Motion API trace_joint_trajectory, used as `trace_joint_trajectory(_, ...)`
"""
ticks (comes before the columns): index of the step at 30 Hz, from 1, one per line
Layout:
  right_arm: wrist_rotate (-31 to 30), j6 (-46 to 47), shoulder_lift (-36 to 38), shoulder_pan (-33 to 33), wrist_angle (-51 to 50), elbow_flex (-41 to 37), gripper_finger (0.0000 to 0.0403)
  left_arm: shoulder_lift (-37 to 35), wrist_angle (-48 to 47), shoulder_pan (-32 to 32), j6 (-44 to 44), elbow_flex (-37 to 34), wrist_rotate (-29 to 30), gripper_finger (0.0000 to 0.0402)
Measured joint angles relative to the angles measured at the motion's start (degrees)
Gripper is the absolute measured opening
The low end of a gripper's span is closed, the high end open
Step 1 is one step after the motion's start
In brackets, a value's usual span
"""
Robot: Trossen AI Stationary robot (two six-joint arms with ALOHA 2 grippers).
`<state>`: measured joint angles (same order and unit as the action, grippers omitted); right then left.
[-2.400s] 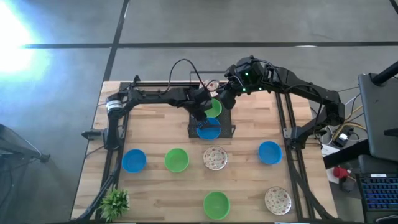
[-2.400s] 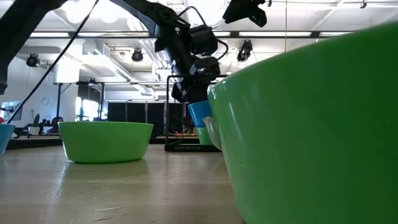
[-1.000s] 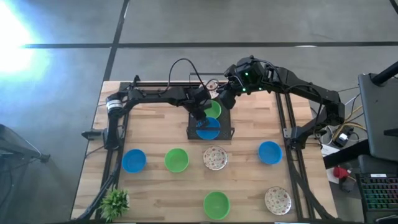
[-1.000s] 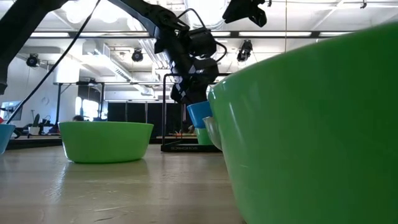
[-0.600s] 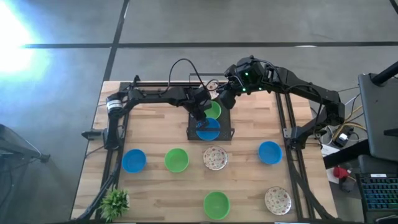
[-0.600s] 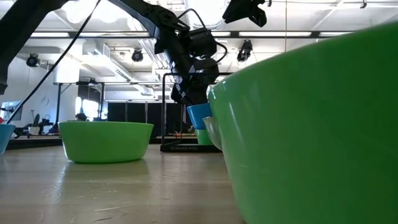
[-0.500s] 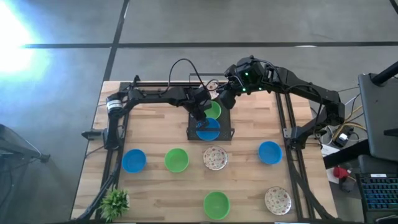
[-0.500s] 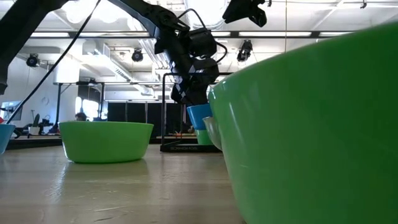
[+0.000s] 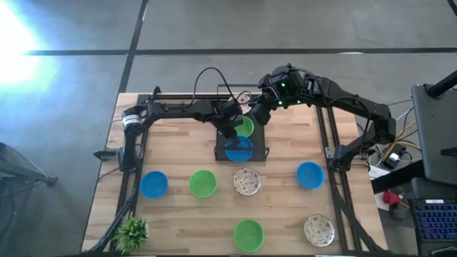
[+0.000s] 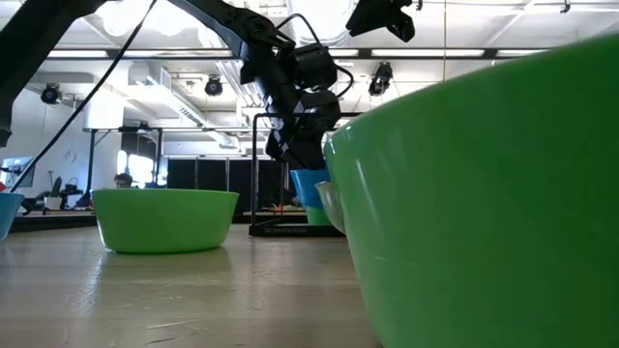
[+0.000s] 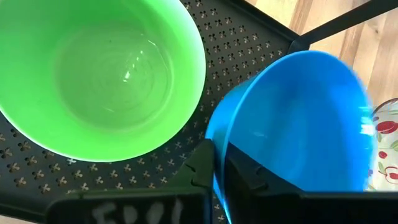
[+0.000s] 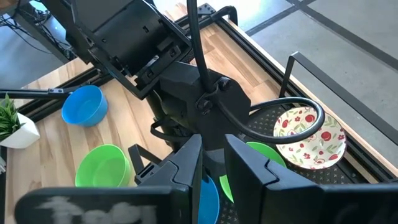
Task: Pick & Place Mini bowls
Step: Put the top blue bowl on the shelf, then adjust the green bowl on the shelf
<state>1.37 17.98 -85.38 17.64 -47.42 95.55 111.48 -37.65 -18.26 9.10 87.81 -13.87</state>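
A black perforated rack stands at the table's far middle. A green bowl sits on its tray, and a floral bowl lies at its far end. My left gripper is over the rack, shut on a blue bowl. My right gripper hovers just beyond, above the green bowl; it holds nothing and its fingers stand a narrow gap apart. Several more bowls stand on the near table. My left gripper holds the blue bowl by its rim, one finger inside the bowl and one outside. The fingers come from above, pointing down. The bowl sits tilted over the rack's tray, beside the green bowl; whether its base touches the tray I cannot tell.
On the near table stand a blue bowl, a green one, a floral one, another blue, a green and a floral. A potted plant occupies the near left corner. The rack's upright bars rise around the left gripper.
My left gripper has stayed in place over the rack's tray, and the blue bowl is still held and tilted.
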Motion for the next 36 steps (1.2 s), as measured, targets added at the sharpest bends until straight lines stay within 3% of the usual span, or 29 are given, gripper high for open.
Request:
trace_joint_trajectory(9, 0.0, 0.0, 0.0, 0.0, 0.0, 0.0, 0.0063, 0.0, 0.1, 0.0, -0.2, 0.0, 0.2, 0.0078)
trace_joint_trajectory(30, 0.0, 0.0, 0.0, 0.0, 0.0, 0.0, 0.0063, -0.1, -1.4, -0.2, -3.5, 4.9, 0.4, 0.0080)
trace_joint_trajectory(36, 0.0, 0.0, 0.0, 0.0, 0.0, 0.0, 0.0063, -0.2, -1.9, -2.0, -2.1, 4.9, 8.8, 0.0080)
